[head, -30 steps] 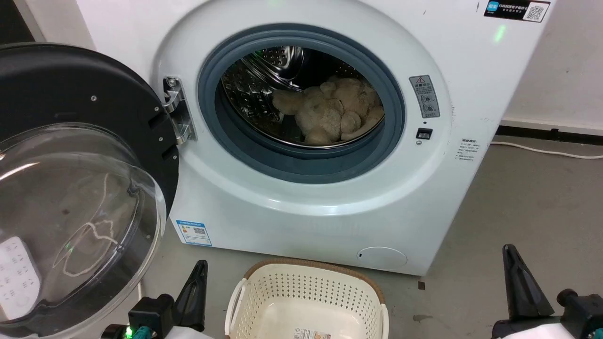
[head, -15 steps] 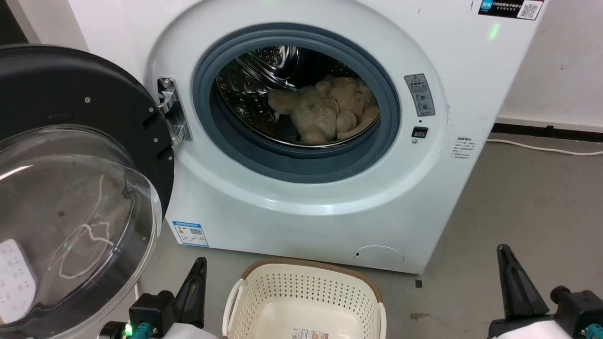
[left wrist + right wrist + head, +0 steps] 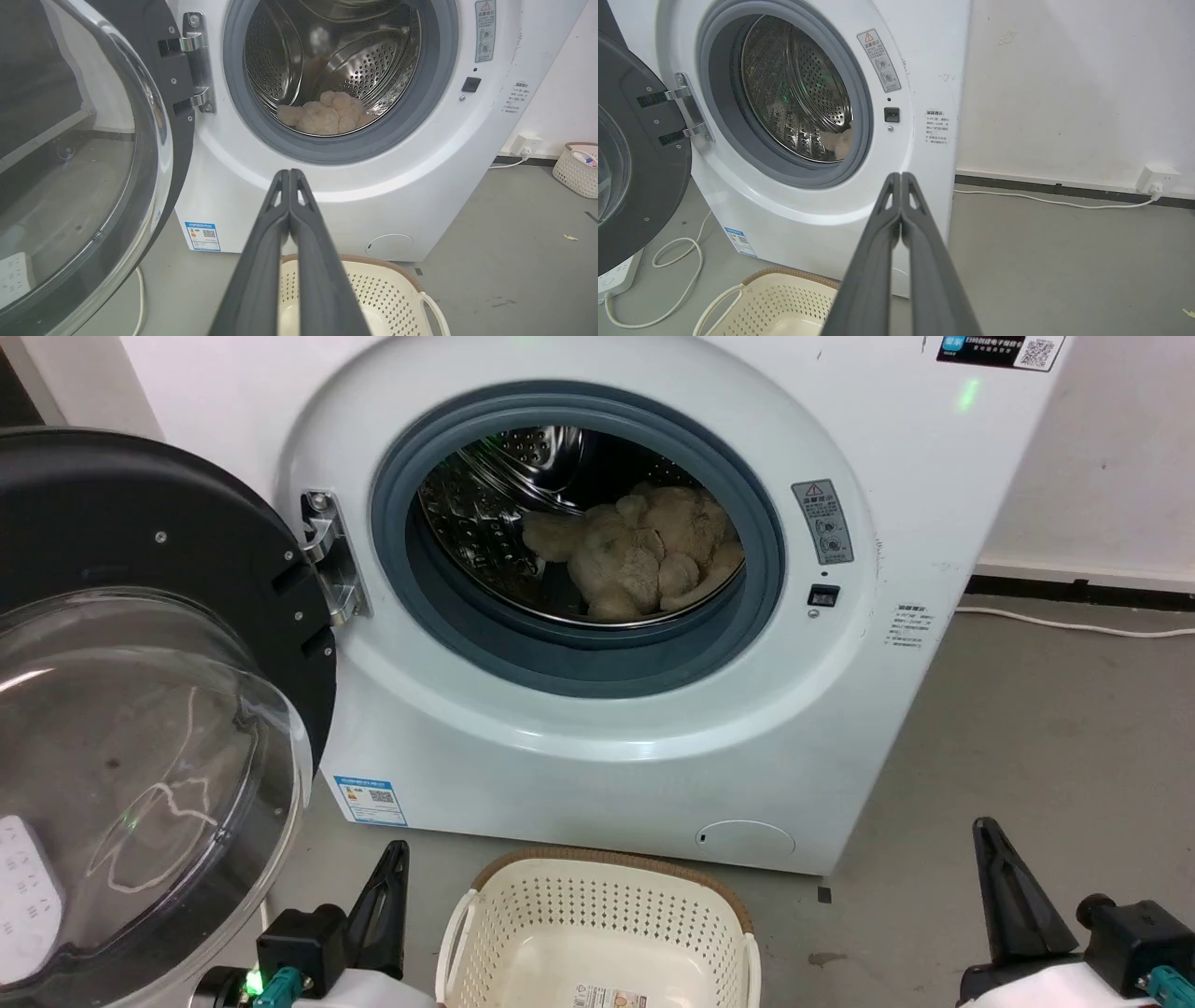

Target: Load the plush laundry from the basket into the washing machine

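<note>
Inside the white front-loading washing machine (image 3: 597,728) lay the shaggy beige plush laundry (image 3: 635,560), perforated cream basket (image 3: 597,896) below empty, left gripper (image 3: 289,175) and right gripper (image 3: 901,177) pinched together, so loading looked done.

Left gripper (image 3: 399,854) sits at the lower left of the head view, pointing up; its two dark fingers (image 3: 273,228) are pressed together from base to tip; a green light glows by its black wrist (image 3: 299,941), with a pale forearm (image 3: 373,999) below; right gripper (image 3: 985,840) stands upright at the lower right, fingers (image 3: 917,233) likewise closed flat against each other; its wrist (image 3: 1134,933) is black, its forearm (image 3: 1055,989) pale.
</note>
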{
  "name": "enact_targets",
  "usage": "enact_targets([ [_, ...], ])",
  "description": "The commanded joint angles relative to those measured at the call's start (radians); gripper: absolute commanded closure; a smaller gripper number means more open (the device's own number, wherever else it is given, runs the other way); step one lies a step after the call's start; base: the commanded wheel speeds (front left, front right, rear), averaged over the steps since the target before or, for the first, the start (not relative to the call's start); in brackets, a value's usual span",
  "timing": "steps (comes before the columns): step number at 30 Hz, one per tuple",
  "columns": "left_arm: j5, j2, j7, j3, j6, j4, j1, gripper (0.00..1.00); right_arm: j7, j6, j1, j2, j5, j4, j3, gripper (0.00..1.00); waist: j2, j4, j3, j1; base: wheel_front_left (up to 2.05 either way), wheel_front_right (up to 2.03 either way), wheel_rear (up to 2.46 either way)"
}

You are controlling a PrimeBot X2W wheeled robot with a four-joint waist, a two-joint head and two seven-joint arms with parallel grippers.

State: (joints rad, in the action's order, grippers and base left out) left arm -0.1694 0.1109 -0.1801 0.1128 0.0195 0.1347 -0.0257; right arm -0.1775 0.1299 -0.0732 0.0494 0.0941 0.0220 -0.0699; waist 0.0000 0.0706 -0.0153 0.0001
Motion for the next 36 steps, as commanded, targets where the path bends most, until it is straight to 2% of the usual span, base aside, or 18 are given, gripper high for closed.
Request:
enact_targets([
  [1,0.009,-0.002,0.007,-0.008,-0.006,-0.009,0.007,1.00,0.003,0.000,0.013,0.000,-0.011,-0.005,0.003,1.00,0.0000,-0.001,0.000,0.0000,0.00,0.00,0.00],
  [36,0.085,-0.030,0.089,-0.057,-0.012,-0.068,0.016,1.00,0.086,0.001,0.041,0.001,-0.050,-0.013,0.035,1.00,0.0000,-0.034,0.007,-0.0001,0.00,0.00,0.00],
])
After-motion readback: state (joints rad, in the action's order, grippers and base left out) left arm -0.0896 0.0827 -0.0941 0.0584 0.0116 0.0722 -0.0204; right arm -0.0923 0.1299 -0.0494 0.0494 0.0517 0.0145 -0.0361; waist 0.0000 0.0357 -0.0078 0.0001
